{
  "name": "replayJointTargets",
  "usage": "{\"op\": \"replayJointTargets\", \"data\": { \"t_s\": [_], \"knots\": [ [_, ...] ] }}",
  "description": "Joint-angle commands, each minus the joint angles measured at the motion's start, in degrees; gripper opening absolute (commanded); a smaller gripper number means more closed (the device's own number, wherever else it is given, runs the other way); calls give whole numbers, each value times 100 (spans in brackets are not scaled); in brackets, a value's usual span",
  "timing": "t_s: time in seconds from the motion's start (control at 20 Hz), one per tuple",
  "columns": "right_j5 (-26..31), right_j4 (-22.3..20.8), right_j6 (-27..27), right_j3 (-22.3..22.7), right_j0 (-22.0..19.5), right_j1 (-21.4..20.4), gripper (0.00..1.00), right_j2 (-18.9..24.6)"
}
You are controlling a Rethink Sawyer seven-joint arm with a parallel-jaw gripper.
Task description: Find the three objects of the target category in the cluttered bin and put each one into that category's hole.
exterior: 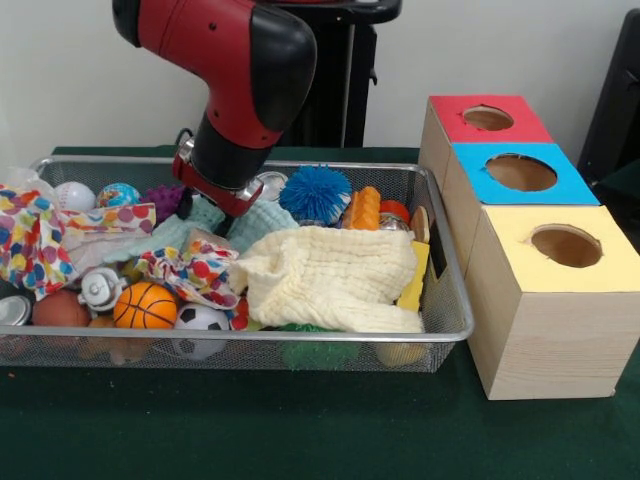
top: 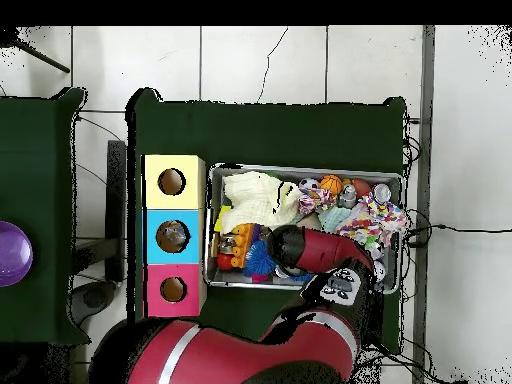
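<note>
The wire mesh bin (exterior: pixel 250 341) stands on the green table, full of clutter; it also shows in the overhead view (top: pixel 300 168). My gripper (exterior: pixel 220 203) reaches down into the bin's back middle, at the teal cloth (exterior: pixel 185 228). Its black fingers show below the wrist in the front view; in the overhead view the arm covers them (top: pixel 290 246). A pale see-through crinkly item (exterior: pixel 20 180) shows at the bin's far left end, above a dotted cloth (exterior: pixel 40 236). I cannot make out other clear plastic items. Three wooden boxes with holes stand beside the bin: red (exterior: pixel 488 118), blue (exterior: pixel 521 172), yellow (exterior: pixel 566 245).
In the bin lie a cream cloth (exterior: pixel 330 276), a blue spiky ball (exterior: pixel 315 192), a small basketball (exterior: pixel 145 305), a soccer ball (exterior: pixel 200 319), a purple spiky ball (exterior: pixel 165 200) and a metal can (exterior: pixel 12 309). A purple round thing (top: pixel 12 252) sits on a separate table.
</note>
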Motion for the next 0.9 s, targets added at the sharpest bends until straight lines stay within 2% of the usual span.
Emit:
{"op": "replayJointTargets", "data": {
  "t_s": [0.05,0.2,0.35,0.45,0.5,0.7,0.9],
  "knots": [
    [-69,297,1403,232,-48,463,100,148],
    [-180,341,1287,203,-173,512,100,264],
    [-559,449,1187,260,-492,500,100,589],
    [-754,354,1013,191,-577,487,100,653],
    [-797,372,961,215,-639,458,0,727],
    [-902,260,914,119,-523,448,0,635],
    [-701,187,749,14,-469,357,0,622]
  ]
}}
